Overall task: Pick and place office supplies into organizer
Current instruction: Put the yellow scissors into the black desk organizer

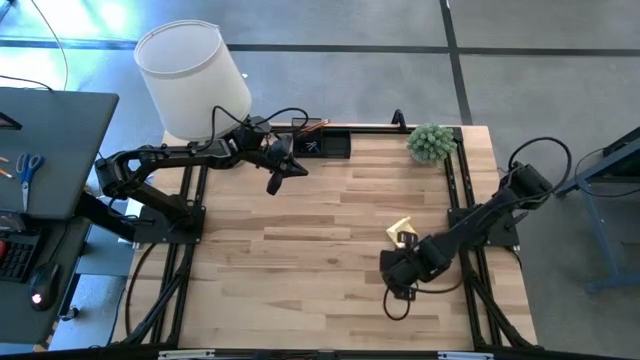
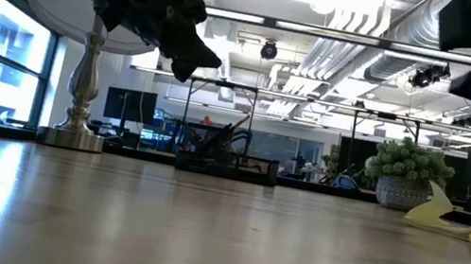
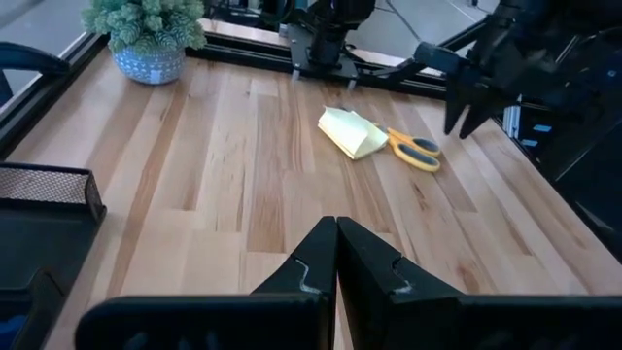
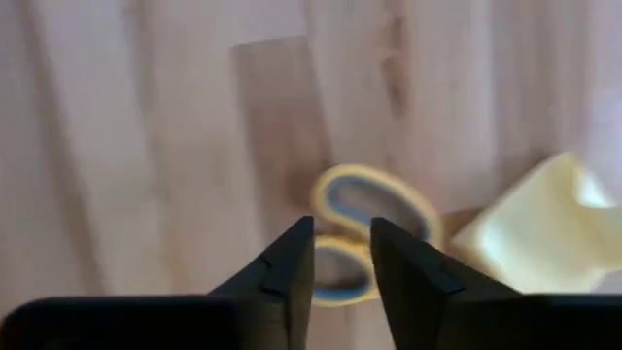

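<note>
My right gripper (image 4: 342, 255) hangs low over the table (image 1: 300, 290), fingers parted a narrow way with nothing between them, and right under the tips lie the yellow-handled scissors (image 4: 364, 226), handle loops showing through the gap. Touching the scissors on one side is the yellow sticky-note pad (image 4: 530, 233), crumpled and partly lifted. From above, that pair sits near the table's right edge, just beside my right gripper (image 1: 400, 272), with bare wood stretching wide toward the middle and front. Across that open wood, my left gripper (image 3: 337, 255) hovers above the far left part of the table, fingers pressed together and empty. Just beyond it, the organizer (image 1: 322, 142) stands against the back edge, dark items poking out, the lamp (image 1: 192, 78) to its left. A small potted plant (image 1: 431, 143) sits at the back right corner.
</note>
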{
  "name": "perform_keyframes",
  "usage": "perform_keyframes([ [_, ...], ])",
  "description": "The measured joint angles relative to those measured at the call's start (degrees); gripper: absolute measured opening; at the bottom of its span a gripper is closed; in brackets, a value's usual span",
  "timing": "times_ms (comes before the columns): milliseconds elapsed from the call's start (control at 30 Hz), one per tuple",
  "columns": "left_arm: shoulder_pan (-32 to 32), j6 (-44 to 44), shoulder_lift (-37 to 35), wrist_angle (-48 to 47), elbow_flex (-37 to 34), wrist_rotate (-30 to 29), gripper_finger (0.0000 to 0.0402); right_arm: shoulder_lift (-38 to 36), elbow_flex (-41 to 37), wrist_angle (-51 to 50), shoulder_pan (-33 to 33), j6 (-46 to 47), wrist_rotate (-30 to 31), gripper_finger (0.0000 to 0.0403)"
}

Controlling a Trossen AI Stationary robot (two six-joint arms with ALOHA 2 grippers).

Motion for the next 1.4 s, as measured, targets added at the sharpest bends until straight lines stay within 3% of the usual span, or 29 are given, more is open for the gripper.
perform_keyframes([
  [200, 0.0, 1.12, 0.0, -0.75, 0.0, -0.02, 0.0001, 0.37, 0.0, -0.65, -2.41, -9.09, 0.09, 0.0174],
  [333, 0.0, 2.12, 0.0, -1.67, 0.0, -0.08, 0.0001, 2.81, 0.0, -1.9, -2.63, -13.94, -4.68, 0.0224],
  [433, 0.0, 2.12, 0.0, -1.73, 0.0, -0.82, 0.0001, 5.67, 0.0, -3.32, -2.57, -17.17, -8.87, 0.024],
  [667, 0.0, 2.97, 0.02, -1.73, 0.0, -1.55, 0.0001, 10.21, 0.0, -2.23, -2.48, -20.19, -9.68, 0.0227],
  [933, -0.95, 3.03, 0.04, -1.51, 0.0, -2.37, 0.0001, 10.56, 0.84, -3.57, -2.48, -19.7, -9.46, 0.0203],
  [1133, -3.71, 4.42, 0.04, -0.8, 0.0, -6.17, 0.0001, 10.48, 4.28, -7.51, -2.48, -23.75, -5.23, 0.0202],
  [1400, -4.53, 4.64, 0.04, 0.05, 0.0, -6.75, 0.0001, 11.24, 4.26, -7.71, -2.18, -28.0, -4.45, 0.0202],
])
